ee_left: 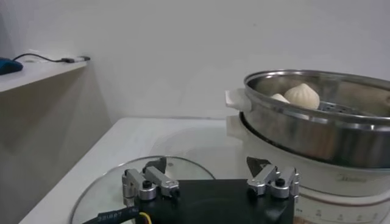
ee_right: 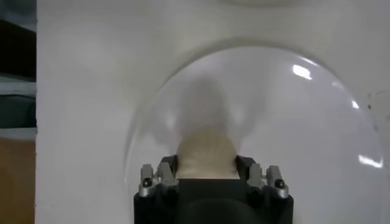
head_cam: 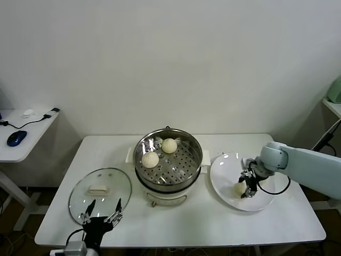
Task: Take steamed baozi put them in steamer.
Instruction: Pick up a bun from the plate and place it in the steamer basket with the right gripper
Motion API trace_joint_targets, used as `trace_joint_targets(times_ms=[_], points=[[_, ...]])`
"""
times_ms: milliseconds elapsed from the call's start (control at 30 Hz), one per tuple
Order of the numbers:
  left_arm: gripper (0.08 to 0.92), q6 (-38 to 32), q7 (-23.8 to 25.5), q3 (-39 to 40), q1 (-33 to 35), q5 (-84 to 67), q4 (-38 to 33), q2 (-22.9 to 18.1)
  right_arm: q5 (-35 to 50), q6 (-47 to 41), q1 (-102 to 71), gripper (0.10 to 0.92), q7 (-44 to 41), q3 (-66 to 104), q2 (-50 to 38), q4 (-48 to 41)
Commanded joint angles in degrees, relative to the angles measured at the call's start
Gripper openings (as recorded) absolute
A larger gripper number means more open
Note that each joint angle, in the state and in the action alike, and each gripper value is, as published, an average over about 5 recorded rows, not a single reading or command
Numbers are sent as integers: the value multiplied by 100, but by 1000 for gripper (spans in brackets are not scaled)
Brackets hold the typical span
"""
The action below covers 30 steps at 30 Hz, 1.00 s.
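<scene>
Looking at a plain white wall [head_cam: 176, 58] running across the far side, evenly lit, showing no windows. Seeing a white table [head_cam: 176, 224] standing against it, filling the middle of the scene. Noting a second white desk [head_cam: 21, 136] sitting at far left, carrying a blue mouse [head_cam: 16, 138] and a dark cable [head_cam: 37, 120]. Catching a pale green object [head_cam: 334, 89] resting on a shelf edge at far right. Showing dark floor under the left desk.
</scene>
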Motion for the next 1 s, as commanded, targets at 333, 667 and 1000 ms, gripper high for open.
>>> trace_joint_targets(times_ms=[333,667,1000], points=[[823,-6,7,53,-43,23,-1,48,715,2875,4369,636,-1541,-1253,2132,-539],[823,25,11,28,-104,-34,0,62,-591,3994,3670,636,-1287,-669,3336,1555],[823,12,4,14,-77,-50,1,43,-2050,4562,2254,636,-951,-776,3734,992]])
